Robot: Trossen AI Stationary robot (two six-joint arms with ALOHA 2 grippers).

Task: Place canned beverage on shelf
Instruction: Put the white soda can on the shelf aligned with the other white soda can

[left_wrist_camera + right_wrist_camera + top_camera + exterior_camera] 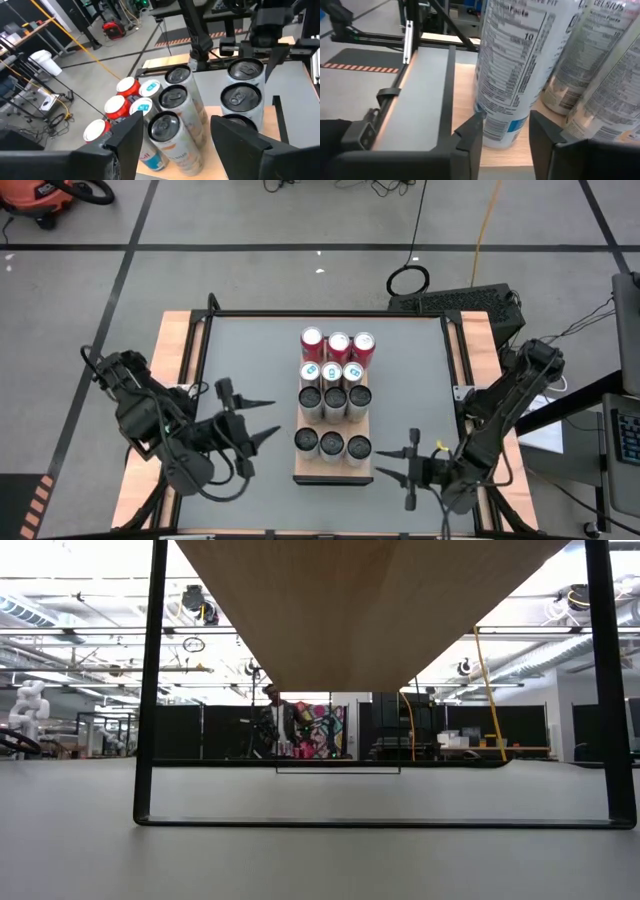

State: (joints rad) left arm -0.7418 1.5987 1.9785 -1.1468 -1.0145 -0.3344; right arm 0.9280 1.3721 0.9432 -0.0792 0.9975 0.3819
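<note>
The shelf (pixel 333 471), a light wood board, lies mid-table and carries several upright cans. Three red ones (pixel 338 345) stand at its far end, white-and-blue ones (pixel 330 372) behind dark-topped silver ones (pixel 333 397), and a near row (pixel 332 445) of three. My left gripper (pixel 268 422) hovers open left of the shelf and points at the cans (pixel 172 95). My right gripper (pixel 381 462) is low at the shelf's near right corner. Its fingers (pixel 506 120) stand narrowly apart right before the base of the near-right can (pixel 512 60). My right gripper comes level from the table's right at the near-right can's foot (pixel 492 135). One fingertip (pixel 476 125) overlaps the can's lower edge in the wrist view. I cannot tell whether it touches. The can stands upright on the shelf.
A raised black rail (pixel 445 95) and wooden side strips (pixel 175 380) frame the grey tabletop (pixel 250 360). Bare tabletop lies on both sides of the shelf. In the low view a wooden board (pixel 370 610) and a black frame (pixel 150 690) partly hide the room.
</note>
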